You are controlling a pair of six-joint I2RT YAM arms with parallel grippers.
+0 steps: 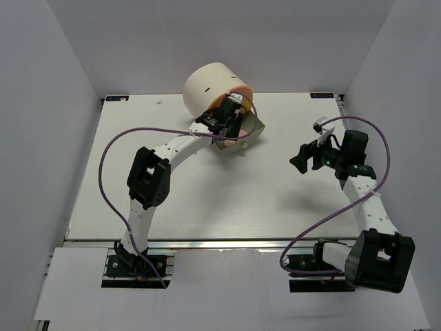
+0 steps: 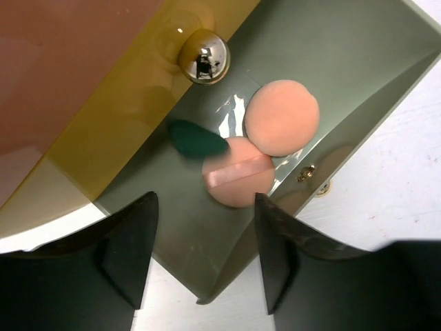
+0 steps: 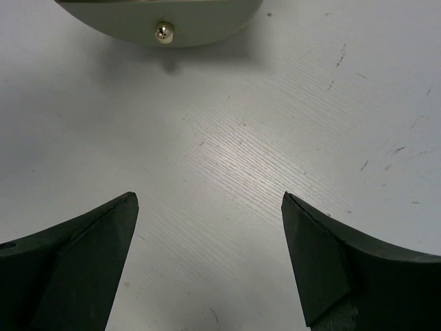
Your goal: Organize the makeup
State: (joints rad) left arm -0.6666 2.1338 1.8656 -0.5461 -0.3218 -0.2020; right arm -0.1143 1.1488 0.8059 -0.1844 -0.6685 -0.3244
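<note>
While two peach-pink discs (image 2: 281, 117) lie touching in the pulled-out drawer (image 2: 358, 62), beside a dark green disc (image 2: 196, 138), the left gripper (image 2: 203, 207) hovers above them, jaws wide and empty. Only the left wrist view shows these contents clearly (the arm partly covers them from above). The cylinder (image 1: 210, 84) stands at the far edge. The right gripper (image 3: 208, 200), also wide and empty, hangs near the table's (image 1: 207, 200) right edge.

Top camera overlooks the whole table (image 1: 207, 200); only the left wrist camera closely faces the drawer (image 2: 358, 41).
</note>
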